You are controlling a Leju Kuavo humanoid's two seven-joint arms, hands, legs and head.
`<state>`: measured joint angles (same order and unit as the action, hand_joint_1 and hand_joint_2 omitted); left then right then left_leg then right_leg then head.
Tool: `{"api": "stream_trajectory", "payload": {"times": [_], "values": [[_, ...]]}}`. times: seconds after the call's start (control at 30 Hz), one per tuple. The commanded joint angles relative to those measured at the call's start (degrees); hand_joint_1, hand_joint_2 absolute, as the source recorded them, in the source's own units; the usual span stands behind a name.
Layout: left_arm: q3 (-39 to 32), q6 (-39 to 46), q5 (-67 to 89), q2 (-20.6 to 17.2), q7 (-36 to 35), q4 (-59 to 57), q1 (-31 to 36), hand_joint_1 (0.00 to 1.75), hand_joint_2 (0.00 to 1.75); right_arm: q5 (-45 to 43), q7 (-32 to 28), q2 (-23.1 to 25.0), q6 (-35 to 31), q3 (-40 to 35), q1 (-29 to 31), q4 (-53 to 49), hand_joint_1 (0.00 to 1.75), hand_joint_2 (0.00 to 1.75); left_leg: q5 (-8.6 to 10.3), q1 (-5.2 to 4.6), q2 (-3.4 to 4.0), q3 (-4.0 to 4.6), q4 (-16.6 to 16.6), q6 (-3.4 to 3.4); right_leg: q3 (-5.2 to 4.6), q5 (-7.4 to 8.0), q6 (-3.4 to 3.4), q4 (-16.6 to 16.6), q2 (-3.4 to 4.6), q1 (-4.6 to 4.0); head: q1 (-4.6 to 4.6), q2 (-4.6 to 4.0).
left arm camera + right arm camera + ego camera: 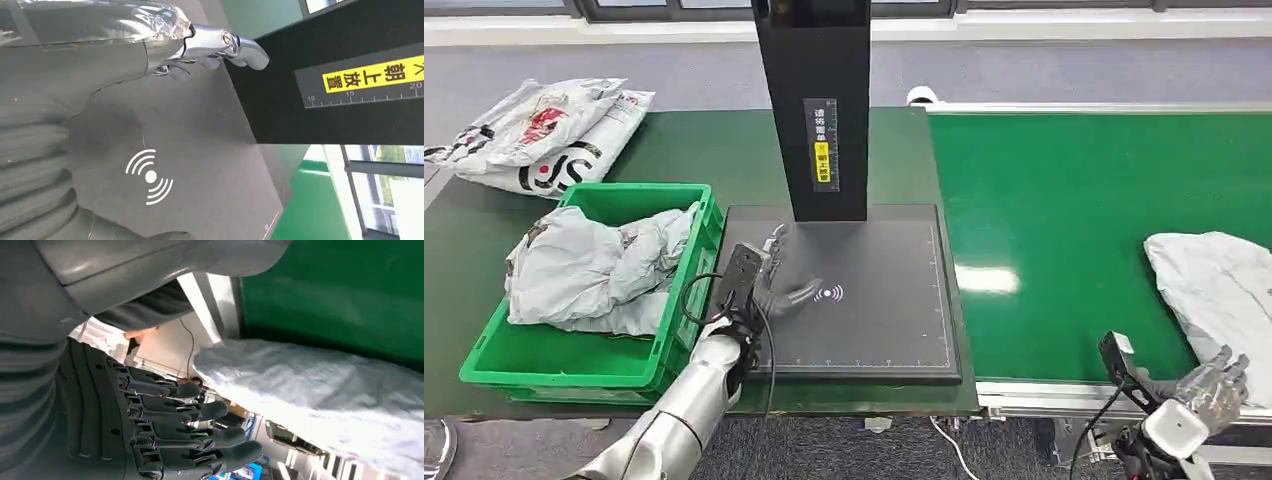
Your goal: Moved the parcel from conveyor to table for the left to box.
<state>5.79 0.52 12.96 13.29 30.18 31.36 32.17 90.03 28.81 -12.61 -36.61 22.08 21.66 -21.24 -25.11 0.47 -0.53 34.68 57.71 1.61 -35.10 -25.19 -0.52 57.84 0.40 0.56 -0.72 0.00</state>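
A grey parcel [1214, 290] lies at the right edge of the frame on the green conveyor [1084, 200], its near end overhanging the belt's lower rim. Just below it, in the lower right corner, the right hand [1214, 385] hovers with fingers spread and holding nothing. Left of centre, the left hand [774, 280] rests empty, fingers apart, over a dark scanning pad [874, 330] on the worktop [694, 150]. A green bin [679, 275] (already holding grey parcels) sits at lower left.
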Motion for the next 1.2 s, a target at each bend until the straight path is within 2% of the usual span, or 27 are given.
{"api": "stream_trajectory", "payload": {"times": [0.03,0.27,0.5,1.2], "values": [[4.2,-0.3,0.2,-1.0,-0.5,-2.5,2.2,0.00,1.75,0.0,0.2,-0.5,0.8,-0.7,0.9,2.4,0.00,1.75,-0.03,-0.01,0.01,-0.13,0.0,-0.06,0.15,-0.03,0.02,-0.1,-0.07,-0.01,0.00,0.00],[4.2,-0.3,0.2,-1.0,-0.5,-2.5,2.2,0.00,1.75,0.0,0.3,-0.7,1.2,-1.2,0.9,2.5,0.00,1.75,-0.03,-0.02,0.04,-0.08,0.0,-0.04,0.08,-0.02,0.02,0.0,-0.02,0.01,0.00,0.00],[2.4,0.3,-0.3,-2.0,-0.5,-0.8,1.1,0.00,1.75,0.0,3.4,-0.3,4.2,-7.3,3.8,3.7,0.00,1.75,-0.04,-0.03,0.19,-0.06,0.0,-0.03,0.03,0.01,0.01,0.0,0.13,0.02,0.00,0.00],[-0.4,0.7,0.2,-2.8,-0.6,2.5,-1.8,0.00,1.75,0.0,4.0,0.3,4.3,-11.6,6.5,4.4,0.00,1.75,-0.05,-0.01,0.18,-0.14,-0.1,-0.06,0.16,0.01,0.02,-0.1,0.11,-0.01,0.00,-0.02]]}}
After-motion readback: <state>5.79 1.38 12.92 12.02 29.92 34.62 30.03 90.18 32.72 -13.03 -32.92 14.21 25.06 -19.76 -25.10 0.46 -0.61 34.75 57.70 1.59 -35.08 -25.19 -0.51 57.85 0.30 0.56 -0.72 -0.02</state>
